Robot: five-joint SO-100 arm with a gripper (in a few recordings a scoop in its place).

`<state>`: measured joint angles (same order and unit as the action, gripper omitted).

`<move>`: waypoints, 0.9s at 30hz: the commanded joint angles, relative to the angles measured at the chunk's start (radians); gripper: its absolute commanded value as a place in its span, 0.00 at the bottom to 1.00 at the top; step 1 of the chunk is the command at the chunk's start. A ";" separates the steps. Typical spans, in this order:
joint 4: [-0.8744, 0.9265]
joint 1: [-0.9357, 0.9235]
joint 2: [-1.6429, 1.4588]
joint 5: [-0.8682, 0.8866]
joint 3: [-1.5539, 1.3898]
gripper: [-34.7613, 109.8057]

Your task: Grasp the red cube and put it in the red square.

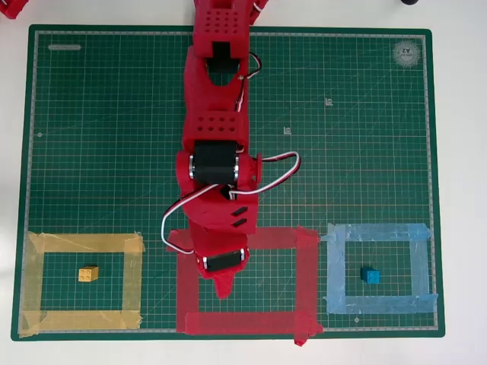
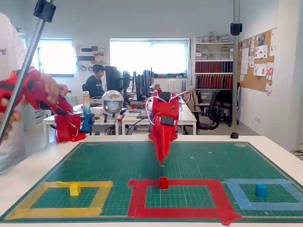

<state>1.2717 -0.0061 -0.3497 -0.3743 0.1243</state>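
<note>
In the fixed view the red cube point(image 2: 164, 182) rests on the mat at the inner edge of the far strip of the red square point(image 2: 218, 201). My red gripper point(image 2: 162, 159) hangs point-down a short way above the cube, with a visible gap and nothing between its fingers. From this side the fingers merge into one wedge, so their opening cannot be read. In the overhead view the gripper point(image 1: 222, 286) reaches over the upper left part of the red square point(image 1: 307, 281), and the arm hides the cube.
A yellow cube point(image 1: 88, 274) lies inside the yellow tape frame point(image 1: 134, 277) on the left. A blue cube point(image 1: 370, 275) lies inside the light blue frame point(image 1: 421, 270) on the right. The green mat point(image 1: 106, 137) covers the table. A person stands at the left edge in the fixed view.
</note>
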 commanded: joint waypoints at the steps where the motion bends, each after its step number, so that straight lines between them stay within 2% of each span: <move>1: 0.032 -0.037 -0.216 -0.092 0.071 0.34; 5: 0.012 -0.074 -0.380 -0.387 -0.153 0.33; 8: -0.078 -0.089 -0.520 -0.588 -0.433 0.24; 13: -0.152 -0.097 -0.603 -1.040 -0.796 0.24; 17: -0.388 -0.100 -0.597 -1.266 -1.075 0.24; 20: -0.598 -0.100 -0.584 -1.345 -1.235 0.24; 27: -0.612 -0.091 -0.557 -1.416 -1.273 0.24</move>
<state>0.6857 -0.0936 -0.8283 -1.7395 -1.1229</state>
